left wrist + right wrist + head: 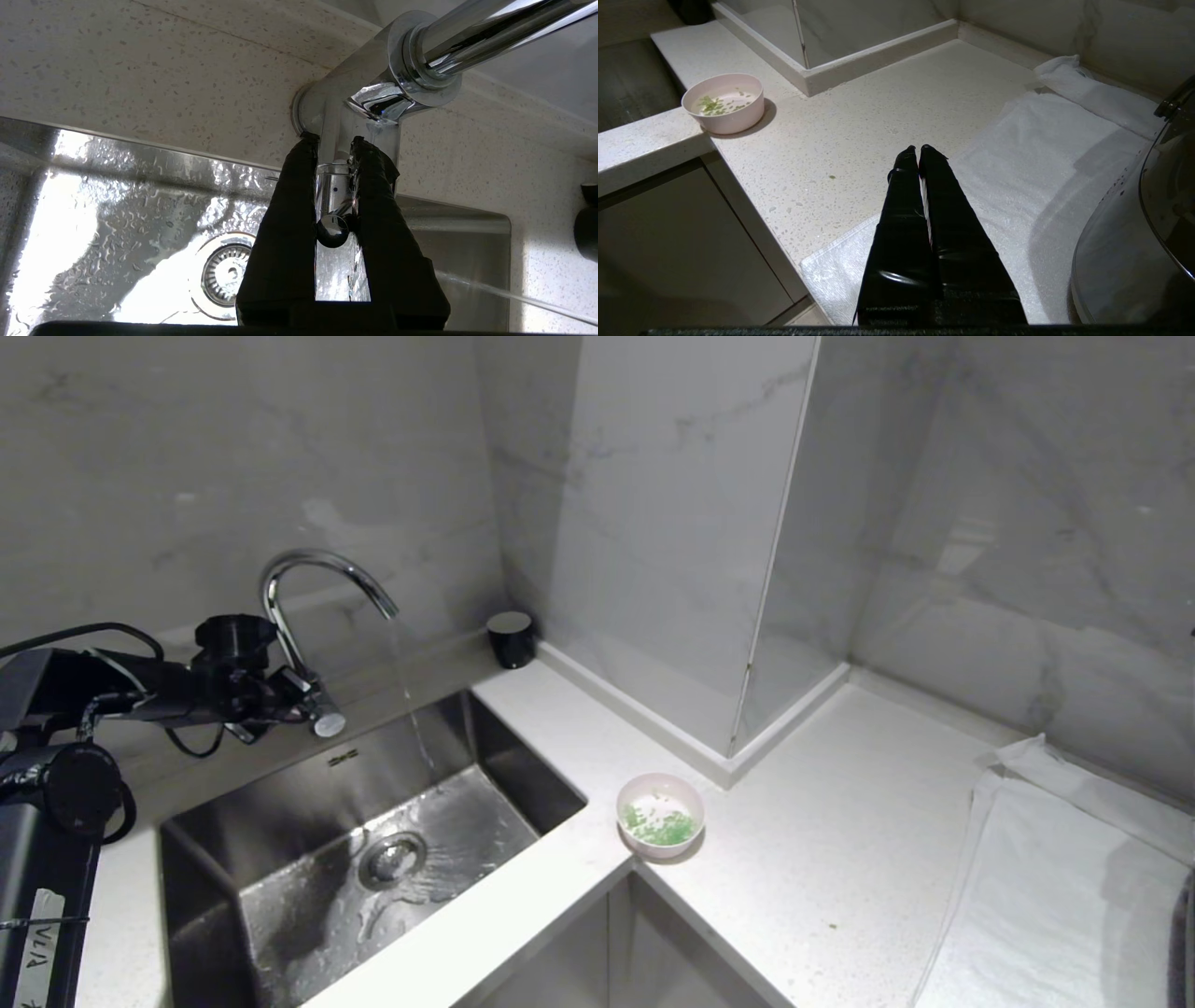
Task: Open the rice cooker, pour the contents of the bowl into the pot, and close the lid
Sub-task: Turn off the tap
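Running water falls in a thin stream from the curved chrome faucet [322,581] into the steel sink [280,915], wetting its floor around the drain [392,859]. Left gripper [335,142] is at the faucet's base, its two black fingers [285,219] clenched on either side of the chrome lever handle [332,205]. A small black cup [512,638] stands on the counter behind the sink, against the marble wall. A boxed marble column [691,541] juts out onto the white speckled counter [840,859] between sink and far side.

Bowl [660,814]: pale pink, small, sitting upright on the counter at the inside corner, just beside the sink's right rim. Contents of the bowl [665,824]: loose green bits scattered over the white bottom.

White towel [1064,887] spread along the counter's right side, well apart from the bowl.

Right gripper [917,150] appears only in its own wrist view: fingers pressed together, holding nothing, hovering over the towel's near edge. That view also shows the shiny rice cooker [1120,252] with its lid on the towel, which the head view cuts off. The left wrist view alone shows the grip on the lever. Cooker only partly seen in the right wrist view.
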You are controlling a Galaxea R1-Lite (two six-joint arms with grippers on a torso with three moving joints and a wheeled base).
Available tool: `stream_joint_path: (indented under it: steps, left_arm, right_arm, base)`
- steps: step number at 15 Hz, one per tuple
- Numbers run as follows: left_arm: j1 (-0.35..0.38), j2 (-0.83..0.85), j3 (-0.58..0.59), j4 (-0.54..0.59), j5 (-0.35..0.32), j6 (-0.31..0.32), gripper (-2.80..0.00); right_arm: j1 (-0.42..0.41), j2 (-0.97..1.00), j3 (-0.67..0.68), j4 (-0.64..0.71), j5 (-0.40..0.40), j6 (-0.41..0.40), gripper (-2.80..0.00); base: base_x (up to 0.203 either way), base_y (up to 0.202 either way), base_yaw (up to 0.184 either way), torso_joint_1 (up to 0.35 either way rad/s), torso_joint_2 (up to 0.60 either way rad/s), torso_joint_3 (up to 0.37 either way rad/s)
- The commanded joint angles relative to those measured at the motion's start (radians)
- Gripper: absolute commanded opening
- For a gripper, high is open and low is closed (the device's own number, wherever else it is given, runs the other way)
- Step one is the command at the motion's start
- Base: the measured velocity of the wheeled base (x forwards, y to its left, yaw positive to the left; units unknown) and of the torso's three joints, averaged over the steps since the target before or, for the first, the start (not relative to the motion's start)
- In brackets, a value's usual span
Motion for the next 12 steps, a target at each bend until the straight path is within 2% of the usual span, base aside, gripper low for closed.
stream_joint_path:
  steps: [1,12]
  left_arm:
    - [0.002,0.005,-0.001,0.002,0.002,-0.004,-2.8]
    - [0.051,0.021,-0.009,-0.029,0.006,0.006,-2.8]
  right_arm:
    - [-0.001,-0.001,0.0,0.0,0.001,0.0,-2.8]
    - [0.0,0.0,0.0,0.0,0.001,0.0,-2.8]
  base:
    - [0.0,0.0,0.0,0.0,0.0,0.0]
    - [0.0,0.0,0.0,0.0,0.0,0.0]
